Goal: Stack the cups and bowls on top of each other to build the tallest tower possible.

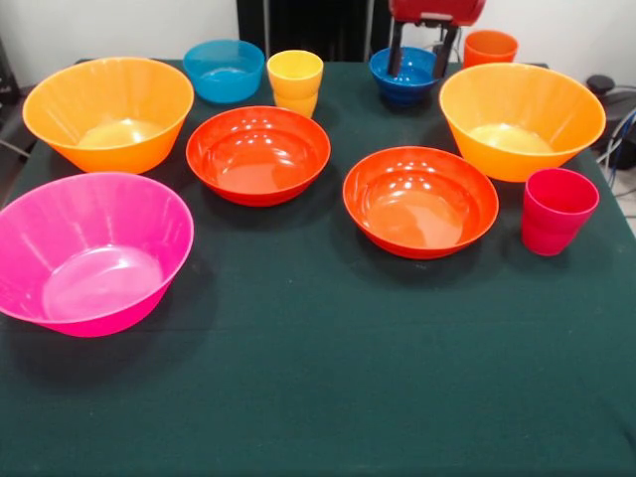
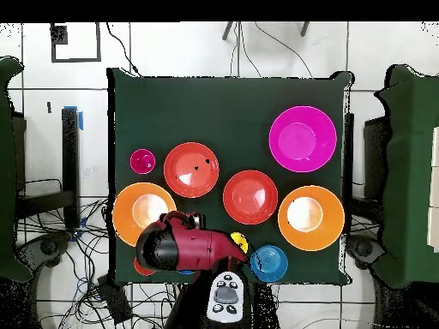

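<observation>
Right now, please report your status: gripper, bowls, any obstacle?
Gripper open, empty, over dark blue bowl. No tower yet; bowls and cups all separate. Nothing blocking.

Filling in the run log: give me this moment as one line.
phase: start | tower: none | bowls: all separate on table | cups: upright, unstacked | gripper: over dark blue bowl, holding nothing

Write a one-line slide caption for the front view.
Gripper above dark blue bowl; bowls and cups spread unstacked on green tablecloth.

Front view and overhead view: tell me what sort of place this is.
Probably a robotics lab: a green-clothed table on a tiled floor with loose cables around it, and the gripper hanging over the bowls.
</observation>
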